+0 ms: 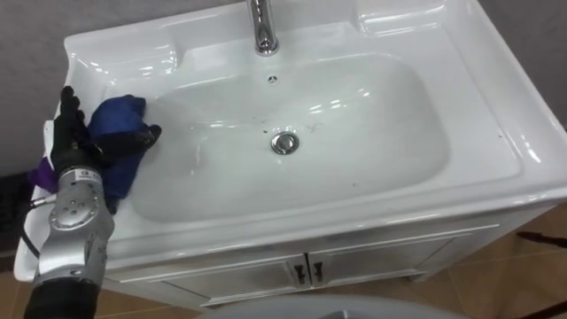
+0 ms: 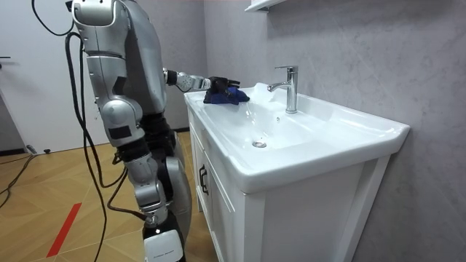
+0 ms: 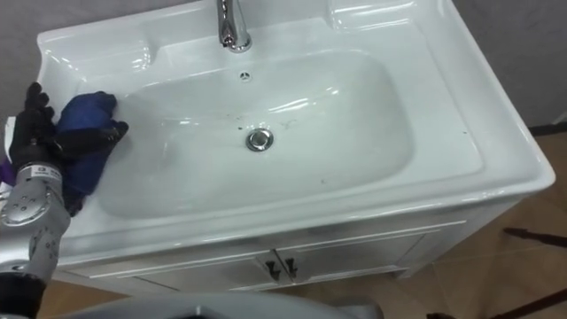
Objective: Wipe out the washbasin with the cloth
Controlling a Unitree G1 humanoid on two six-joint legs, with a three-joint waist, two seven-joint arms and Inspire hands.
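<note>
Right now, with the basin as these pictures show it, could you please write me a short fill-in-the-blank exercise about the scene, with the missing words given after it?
1. The left hand rests on a cloth whose colour is ____.
2. From the robot's side, the cloth rests on the ____ rim of the basin.
3. The faucet stands behind the drain, and the cabinet doors below the basin are ____ (open or closed).

Missing words: blue; left; closed.

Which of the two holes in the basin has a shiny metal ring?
The drain at the bottom; the overflow hole is smaller and sits higher, just below the faucet.
</note>
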